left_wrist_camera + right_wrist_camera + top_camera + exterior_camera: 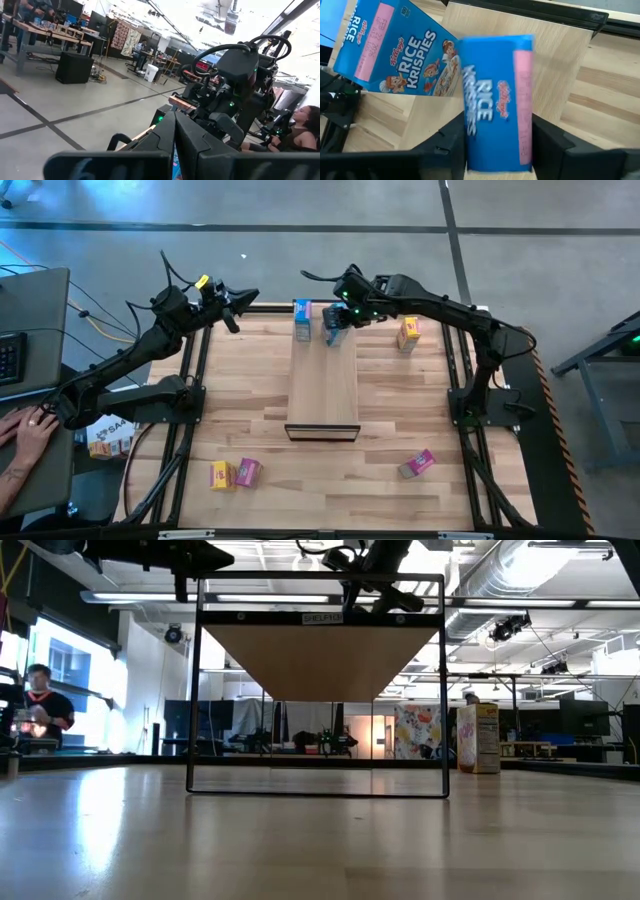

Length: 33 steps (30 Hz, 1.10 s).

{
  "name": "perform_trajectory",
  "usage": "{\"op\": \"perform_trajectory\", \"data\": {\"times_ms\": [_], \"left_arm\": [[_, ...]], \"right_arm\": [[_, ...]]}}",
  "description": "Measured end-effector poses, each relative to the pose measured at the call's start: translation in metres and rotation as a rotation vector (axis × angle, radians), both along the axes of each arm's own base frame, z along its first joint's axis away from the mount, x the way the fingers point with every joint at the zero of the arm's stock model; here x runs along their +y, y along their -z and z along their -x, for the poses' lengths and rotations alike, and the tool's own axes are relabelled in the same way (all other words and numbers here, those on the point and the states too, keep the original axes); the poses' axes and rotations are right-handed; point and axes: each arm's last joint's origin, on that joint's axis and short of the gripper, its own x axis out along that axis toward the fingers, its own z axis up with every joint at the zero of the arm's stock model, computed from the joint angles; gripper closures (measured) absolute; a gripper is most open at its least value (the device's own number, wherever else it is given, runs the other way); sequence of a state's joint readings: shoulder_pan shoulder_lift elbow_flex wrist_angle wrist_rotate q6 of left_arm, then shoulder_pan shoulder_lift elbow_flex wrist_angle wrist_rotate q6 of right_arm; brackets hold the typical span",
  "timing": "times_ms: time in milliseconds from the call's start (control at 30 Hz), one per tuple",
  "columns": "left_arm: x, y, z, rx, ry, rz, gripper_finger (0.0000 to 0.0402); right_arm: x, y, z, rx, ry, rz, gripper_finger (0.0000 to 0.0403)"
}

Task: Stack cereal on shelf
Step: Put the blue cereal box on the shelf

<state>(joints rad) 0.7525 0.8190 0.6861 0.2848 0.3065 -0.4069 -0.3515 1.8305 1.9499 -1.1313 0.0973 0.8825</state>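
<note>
The shelf is a pale plank in the table's middle, raised on a black frame. One blue cereal box stands on its far end, also seen in the right wrist view. My right gripper hovers beside it over the plank, opening around the second blue box. A yellow box stands on the table right of the shelf. A yellow box, a pink box and another pink box lie near the near edge. My left gripper waits shut at the far left. My right gripper is opening with the second blue box between its two fingers, one on each long narrow side. The fingers come from above, slanting down toward the shelf's far end. The printed face is turned toward the wrist camera. Whether the box's lower end touches the plank does not show.
The black table frame runs along both sides. A person's hand rests on a desk left of the table, and a cardboard carton sits below the left arm. Bare plank stretches from the blue boxes toward the near end.
</note>
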Motion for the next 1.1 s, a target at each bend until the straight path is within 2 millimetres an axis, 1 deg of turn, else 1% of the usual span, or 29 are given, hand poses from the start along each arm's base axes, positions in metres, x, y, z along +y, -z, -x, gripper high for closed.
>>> {"op": "perform_trajectory", "data": {"times_ms": [200,400,667,967,1100], "left_arm": [[0.0,0.0,0.0,0.0,0.0,0.0,0.0401],[0.0,0.0,0.0,0.0,0.001,0.0,0.0401],[0.0,0.0,0.0,0.0,0.001,0.001,0.0402],[0.0,0.0,0.0,0.001,0.001,0.002,0.0402],[0.0,0.0,0.0,0.001,0.001,0.002,0.0401]], "right_arm": [[0.0,-0.001,0.0,-0.005,0.0,0.001,0.0205],[-0.001,-0.004,-0.005,-0.073,-0.021,-0.006,0.0186],[-0.002,-0.005,-0.004,-0.078,-0.03,-0.005,0.0182],[-0.002,-0.009,-0.007,-0.125,-0.069,0.017,0.0182],[-0.006,-0.01,-0.005,-0.127,-0.073,0.017,0.0182]]}}
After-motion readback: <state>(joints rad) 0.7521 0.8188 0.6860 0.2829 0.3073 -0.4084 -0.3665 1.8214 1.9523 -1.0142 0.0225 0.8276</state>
